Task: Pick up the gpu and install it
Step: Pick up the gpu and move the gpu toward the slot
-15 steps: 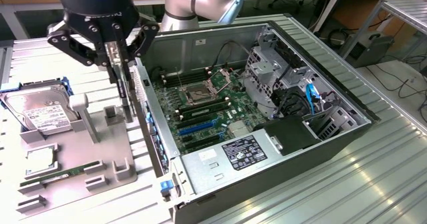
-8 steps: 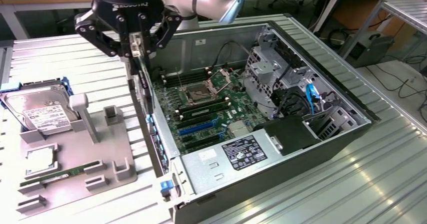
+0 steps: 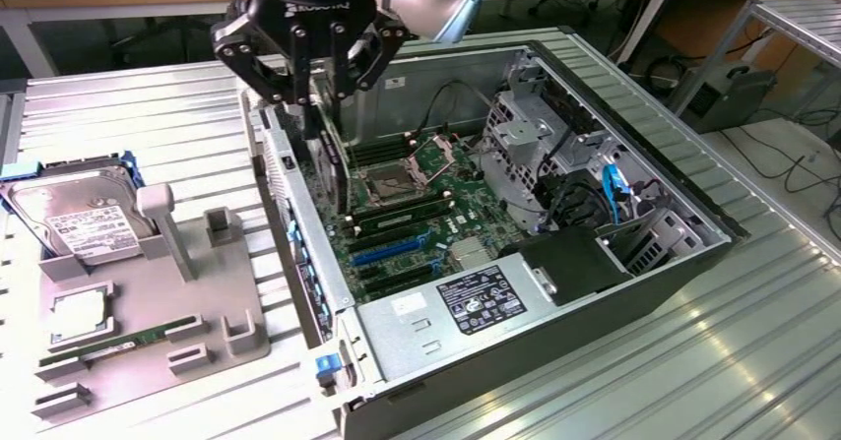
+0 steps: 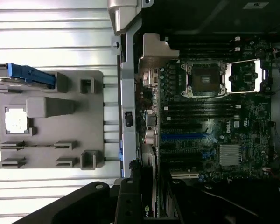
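Closest to the exterior camera sits an open computer case [image 3: 565, 351], its labelled power supply [image 3: 480, 300] at lower centre, motherboard [image 3: 414, 214] behind. Upper left of centre, the gripper [image 3: 315, 94] is clamped on the gpu [image 3: 329, 164] — a black card hanging on edge just inside the case's left-hand wall. At the exterior view's left, a grey holder [image 3: 224, 292] carries a hard drive [image 3: 79, 223].

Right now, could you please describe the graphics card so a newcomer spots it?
Find the open grey computer case on the slatted metal table. By its wall on the exterior view's left, the black robot gripper holds a slim flat black expansion card on edge in its jaws. Unlike the thin green RAM stick and silver labelled hard drive, it is off the grey tray.
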Action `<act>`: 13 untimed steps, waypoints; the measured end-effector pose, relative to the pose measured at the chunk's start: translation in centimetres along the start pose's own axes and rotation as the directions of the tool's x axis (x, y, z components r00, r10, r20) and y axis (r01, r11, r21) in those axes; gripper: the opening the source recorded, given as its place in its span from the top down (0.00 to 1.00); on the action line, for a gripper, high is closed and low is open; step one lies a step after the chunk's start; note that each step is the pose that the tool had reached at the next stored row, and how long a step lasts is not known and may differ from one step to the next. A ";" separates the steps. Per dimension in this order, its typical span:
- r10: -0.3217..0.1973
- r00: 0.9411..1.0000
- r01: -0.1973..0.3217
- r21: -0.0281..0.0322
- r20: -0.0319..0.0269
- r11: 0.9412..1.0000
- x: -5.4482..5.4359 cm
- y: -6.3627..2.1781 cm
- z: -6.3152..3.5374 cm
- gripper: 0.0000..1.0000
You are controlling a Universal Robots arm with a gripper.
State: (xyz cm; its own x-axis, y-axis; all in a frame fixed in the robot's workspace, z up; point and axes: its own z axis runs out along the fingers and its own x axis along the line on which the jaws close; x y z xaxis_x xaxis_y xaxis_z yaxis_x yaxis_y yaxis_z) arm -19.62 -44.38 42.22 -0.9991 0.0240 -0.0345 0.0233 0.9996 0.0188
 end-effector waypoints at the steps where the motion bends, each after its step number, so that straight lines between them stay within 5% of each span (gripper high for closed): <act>1: 0.000 1.000 0.000 0.000 0.000 1.000 -0.5 0.01 0.06 0.74; 13: 0.000 1.000 0.000 0.001 0.000 1.000 -7.4 0.13 2.74 0.74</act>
State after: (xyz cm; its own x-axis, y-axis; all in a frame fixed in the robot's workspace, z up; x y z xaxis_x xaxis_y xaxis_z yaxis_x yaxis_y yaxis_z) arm -12.14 -44.38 39.74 -0.9991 0.0239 -0.0346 0.0233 0.9996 0.0179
